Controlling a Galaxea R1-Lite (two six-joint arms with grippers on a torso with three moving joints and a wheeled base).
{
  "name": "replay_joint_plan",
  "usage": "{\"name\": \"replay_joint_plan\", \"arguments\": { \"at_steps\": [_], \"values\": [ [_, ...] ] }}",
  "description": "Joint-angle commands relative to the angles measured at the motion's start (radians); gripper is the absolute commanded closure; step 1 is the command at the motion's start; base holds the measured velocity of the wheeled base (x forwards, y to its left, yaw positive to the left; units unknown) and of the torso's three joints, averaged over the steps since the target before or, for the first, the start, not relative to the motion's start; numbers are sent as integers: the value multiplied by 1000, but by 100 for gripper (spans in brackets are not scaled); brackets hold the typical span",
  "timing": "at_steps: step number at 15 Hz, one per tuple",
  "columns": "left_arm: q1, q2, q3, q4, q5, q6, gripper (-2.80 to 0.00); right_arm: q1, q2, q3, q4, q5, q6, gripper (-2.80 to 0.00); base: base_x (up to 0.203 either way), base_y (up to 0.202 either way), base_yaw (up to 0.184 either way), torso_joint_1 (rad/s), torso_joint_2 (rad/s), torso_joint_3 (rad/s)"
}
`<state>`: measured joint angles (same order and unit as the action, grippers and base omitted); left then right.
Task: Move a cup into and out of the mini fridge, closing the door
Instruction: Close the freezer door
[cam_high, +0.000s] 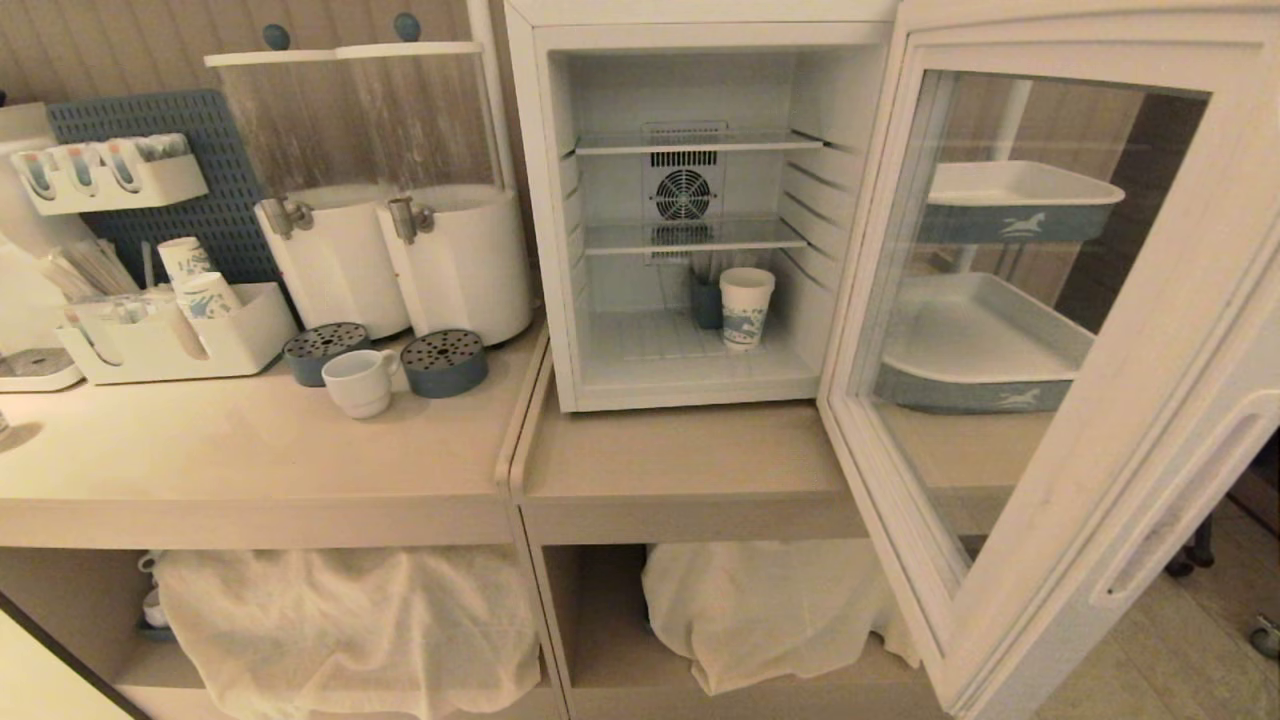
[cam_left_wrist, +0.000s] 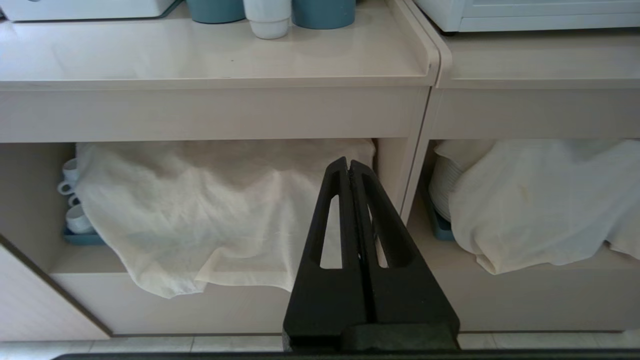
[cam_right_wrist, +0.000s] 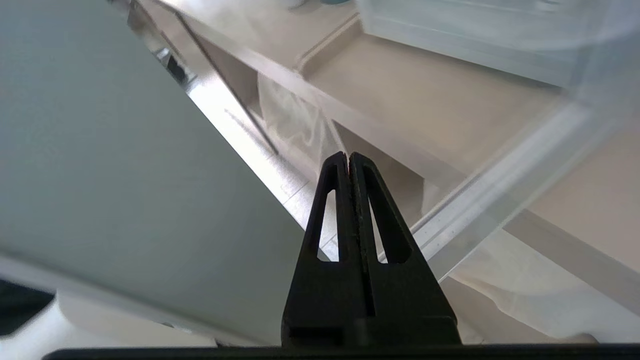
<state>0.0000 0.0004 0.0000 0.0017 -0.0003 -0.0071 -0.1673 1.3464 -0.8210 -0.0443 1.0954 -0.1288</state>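
The squat white cup (cam_high: 358, 381) stands on the counter left of the mini fridge (cam_high: 545, 200), with its handle to the right. In the left wrist view only the lower part of the cup (cam_left_wrist: 269, 22) shows. The fridge's door (cam_high: 1150, 380) is swung wide open to the right. A patterned paper cup (cam_high: 746, 305) sits on the fridge floor. Neither arm shows in the head view. My left gripper (cam_left_wrist: 348, 162) is shut and empty, low before the cabinet's lower shelf. My right gripper (cam_right_wrist: 348, 156) is shut and empty, behind the open door.
Two white drink dispensers (cam_high: 450, 260) and two blue round drip trays (cam_high: 444, 362) stand behind the cup. An organiser with paper cups (cam_high: 200, 330) is at the left. White cloths (cam_high: 340, 620) cover the lower shelves. Two trays (cam_high: 1010, 200) show through the door glass.
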Motion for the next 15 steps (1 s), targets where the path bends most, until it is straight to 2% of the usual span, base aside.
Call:
{"name": "replay_joint_plan", "arguments": {
  "at_steps": [1,5,8,12,15],
  "values": [
    [0,0,0,0,0,-1,0,79,-6,-23,-1,-49,17,0,0,0,0,0,0,0],
    [0,0,2,0,2,-2,0,310,16,-100,-21,-286,104,0,0,0,0,0,0,0],
    [0,0,2,0,2,-2,0,485,109,-188,-83,-547,194,0,0,0,0,0,0,0],
    [0,0,1,-2,2,-2,0,635,335,-351,-151,-891,246,0,0,0,0,0,0,0],
    [0,1,2,-1,2,-1,0,702,553,-586,-179,-1152,255,0,0,0,0,0,0,0]
  ]
}}
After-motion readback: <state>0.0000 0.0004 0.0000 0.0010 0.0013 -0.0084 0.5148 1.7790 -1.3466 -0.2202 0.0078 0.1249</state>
